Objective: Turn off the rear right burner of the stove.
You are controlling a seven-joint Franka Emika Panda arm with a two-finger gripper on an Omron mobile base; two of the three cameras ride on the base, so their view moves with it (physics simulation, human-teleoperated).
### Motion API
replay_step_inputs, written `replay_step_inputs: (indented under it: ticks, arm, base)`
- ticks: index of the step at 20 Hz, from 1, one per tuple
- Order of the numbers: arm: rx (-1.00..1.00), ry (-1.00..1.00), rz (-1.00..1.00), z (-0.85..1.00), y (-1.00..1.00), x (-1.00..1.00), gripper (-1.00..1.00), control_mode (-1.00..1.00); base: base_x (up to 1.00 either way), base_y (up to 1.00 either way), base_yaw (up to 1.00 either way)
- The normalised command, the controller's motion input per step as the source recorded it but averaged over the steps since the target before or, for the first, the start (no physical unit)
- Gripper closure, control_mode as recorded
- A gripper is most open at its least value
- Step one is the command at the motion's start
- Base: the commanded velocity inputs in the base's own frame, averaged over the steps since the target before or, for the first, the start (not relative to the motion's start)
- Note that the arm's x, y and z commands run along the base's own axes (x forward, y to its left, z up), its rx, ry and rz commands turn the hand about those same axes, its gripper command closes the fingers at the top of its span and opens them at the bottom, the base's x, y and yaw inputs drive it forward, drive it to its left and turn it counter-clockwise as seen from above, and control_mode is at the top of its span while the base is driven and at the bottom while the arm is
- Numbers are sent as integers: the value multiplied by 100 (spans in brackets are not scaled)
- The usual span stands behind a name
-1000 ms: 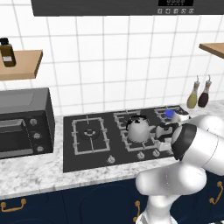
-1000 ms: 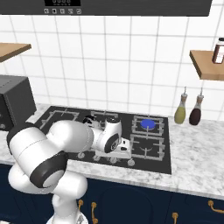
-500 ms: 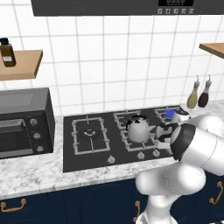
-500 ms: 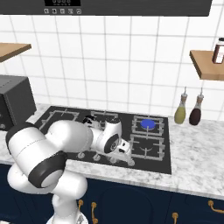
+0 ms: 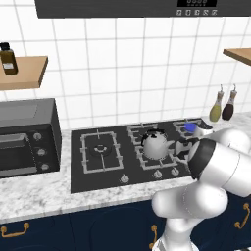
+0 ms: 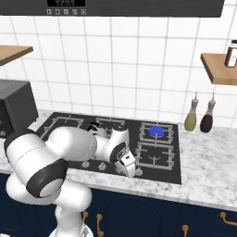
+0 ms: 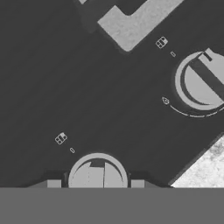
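1. Since the earlier frames the hand has sunk a little toward the front edge of the stove [image 6: 137, 139], as the right base view shows; the kettle, bottles and flame lie as they did.
2. The gripper [image 6: 130, 169] hangs low over the stove's front strip, pointing down at the row of silver knobs [image 5: 158, 174], just behind the marble counter [image 6: 208, 166].
3. In the hand view the gripper [image 7: 96, 183] is spread open, one fingertip [image 7: 54, 183] on each side of a round silver knob [image 7: 97, 173]. A thin gap shows between each tip and the knob, so it grips nothing.
4. A second knob [image 7: 201, 83] sits further along the black stove [image 7: 87, 87] surface, with a piece of grey grate [image 7: 131, 22] beyond and a corner of counter [image 7: 205, 166] to one side.
5. The rear right burner [image 6: 156, 131] is at the back right of the cooktop and shows a blue flame under its thin grate; from the left base view the rear right burner [image 5: 190, 127] lies just behind the arm's elbow.
6. A metal kettle [image 5: 156, 145] stands on the middle grate of the stove [image 5: 78, 181], beside the arm.
7. A black toaster oven [image 5: 27, 137] sits on the counter [image 5: 29, 196] left of the stove, and two bottles [image 6: 190, 119] stand against the tiled wall to its right.
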Motion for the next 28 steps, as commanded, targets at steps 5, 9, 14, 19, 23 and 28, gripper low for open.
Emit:
replay_step_inputs:
  ticks: [5, 9, 14, 19, 23, 28]
  arm:
    - [0, 0, -80, -2, 0, -18, 100, -100]
    - [0, 0, -86, -9, 5, -7, 100, -100]
    - [0, 0, -90, -15, 11, -3, 100, -100]
    - [0, 0, -95, -17, 5, -10, 100, -100]
    - [0, 0, -98, -21, 7, -15, 100, -100]
    - [0, 0, -100, -23, 11, -8, 100, -100]
  base:
    - [0, 0, 0]
    - [0, 0, 0]
    - [0, 0, 0]
    - [0, 0, 0]
    - [0, 0, 0]
    - [0, 0, 0]
